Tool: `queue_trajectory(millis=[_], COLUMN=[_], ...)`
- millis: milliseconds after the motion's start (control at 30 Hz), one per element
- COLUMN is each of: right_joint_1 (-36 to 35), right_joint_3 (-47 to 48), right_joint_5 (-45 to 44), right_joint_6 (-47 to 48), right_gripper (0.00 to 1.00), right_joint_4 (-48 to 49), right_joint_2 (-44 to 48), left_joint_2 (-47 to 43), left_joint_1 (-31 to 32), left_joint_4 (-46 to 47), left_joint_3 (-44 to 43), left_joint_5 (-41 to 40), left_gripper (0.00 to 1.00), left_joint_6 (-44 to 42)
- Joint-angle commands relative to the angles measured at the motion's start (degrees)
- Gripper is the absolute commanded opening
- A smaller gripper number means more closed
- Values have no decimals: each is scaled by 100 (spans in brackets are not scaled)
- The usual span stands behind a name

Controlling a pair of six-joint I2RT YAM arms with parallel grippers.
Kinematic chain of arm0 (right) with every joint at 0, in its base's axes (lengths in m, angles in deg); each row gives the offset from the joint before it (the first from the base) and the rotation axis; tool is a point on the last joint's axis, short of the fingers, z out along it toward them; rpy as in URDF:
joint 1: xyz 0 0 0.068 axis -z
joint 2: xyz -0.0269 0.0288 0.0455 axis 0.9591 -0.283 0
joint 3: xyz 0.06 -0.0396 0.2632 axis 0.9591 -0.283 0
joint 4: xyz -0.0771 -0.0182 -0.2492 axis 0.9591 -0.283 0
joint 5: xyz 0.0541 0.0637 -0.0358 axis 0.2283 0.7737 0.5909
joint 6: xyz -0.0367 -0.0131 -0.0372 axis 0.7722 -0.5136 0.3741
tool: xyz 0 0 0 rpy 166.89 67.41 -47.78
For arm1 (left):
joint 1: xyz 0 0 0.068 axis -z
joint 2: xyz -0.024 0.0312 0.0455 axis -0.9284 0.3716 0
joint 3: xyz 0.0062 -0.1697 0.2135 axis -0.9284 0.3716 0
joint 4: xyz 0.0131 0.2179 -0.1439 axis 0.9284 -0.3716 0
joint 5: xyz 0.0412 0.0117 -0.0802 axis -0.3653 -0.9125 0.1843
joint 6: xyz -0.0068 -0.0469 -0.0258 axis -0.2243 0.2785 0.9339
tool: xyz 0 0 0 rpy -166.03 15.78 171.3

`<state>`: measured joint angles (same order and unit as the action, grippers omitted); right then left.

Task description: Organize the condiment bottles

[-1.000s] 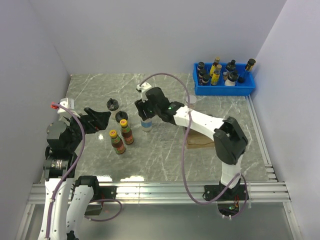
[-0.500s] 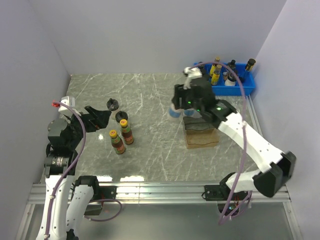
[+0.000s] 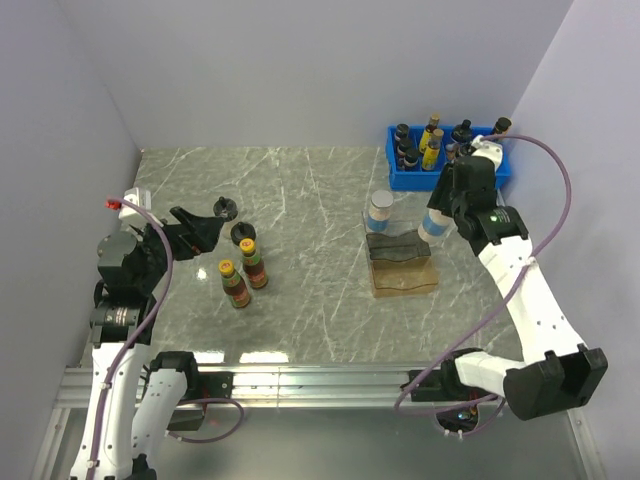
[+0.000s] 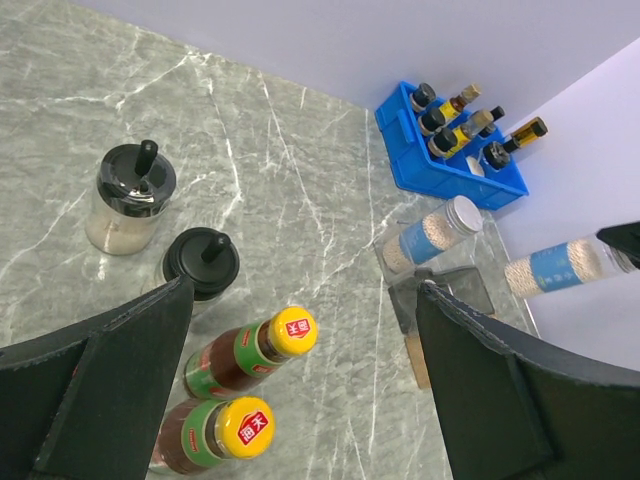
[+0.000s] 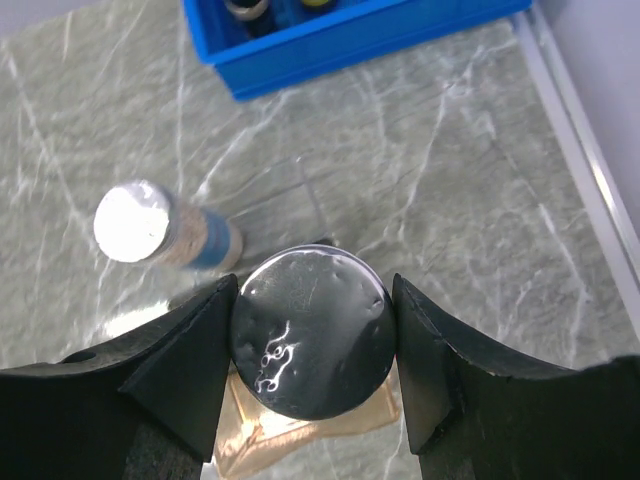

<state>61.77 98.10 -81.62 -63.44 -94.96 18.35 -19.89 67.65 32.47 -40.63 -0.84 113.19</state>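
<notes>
Two brown sauce bottles with yellow caps (image 3: 243, 273) stand together left of centre, also in the left wrist view (image 4: 255, 350). Two black-capped little bottles (image 3: 226, 209) (image 3: 243, 233) stand just behind them. My left gripper (image 3: 195, 228) is open and empty beside them, its jaws wide in the left wrist view (image 4: 305, 295). One silver-lidded jar (image 3: 380, 212) stands at the back of a small stand (image 3: 402, 262). My right gripper (image 3: 440, 212) is shut on the other silver-lidded jar (image 5: 312, 332), held above the table at the stand's right rear.
A blue bin (image 3: 447, 165) crowded with dark and yellow bottles sits at the back right, close behind my right gripper. The stand has a clear upper part and a brown base (image 5: 300, 440). White walls close in on three sides.
My right arm has swung from left of centre to the right side, carrying the silver-lidded jar past the stand. The left gripper has barely moved.
</notes>
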Motion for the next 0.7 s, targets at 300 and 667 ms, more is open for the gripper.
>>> queue_trajectory(millis=[300, 667], right_joint_1=[239, 291], right_joint_3=[645, 663], right_joint_5=[632, 642], right_joint_6=[66, 172], right_gripper=[0, 0], right_joint_4=[1860, 2256], right_joint_2=[-1385, -2237], left_joint_2=[-157, -210], left_joint_1=[1, 10], left_joint_4=[2, -42], left_joint_3=[-193, -140], left_joint_5=[61, 61], left_gripper=[100, 99], left_joint_6=[-41, -41])
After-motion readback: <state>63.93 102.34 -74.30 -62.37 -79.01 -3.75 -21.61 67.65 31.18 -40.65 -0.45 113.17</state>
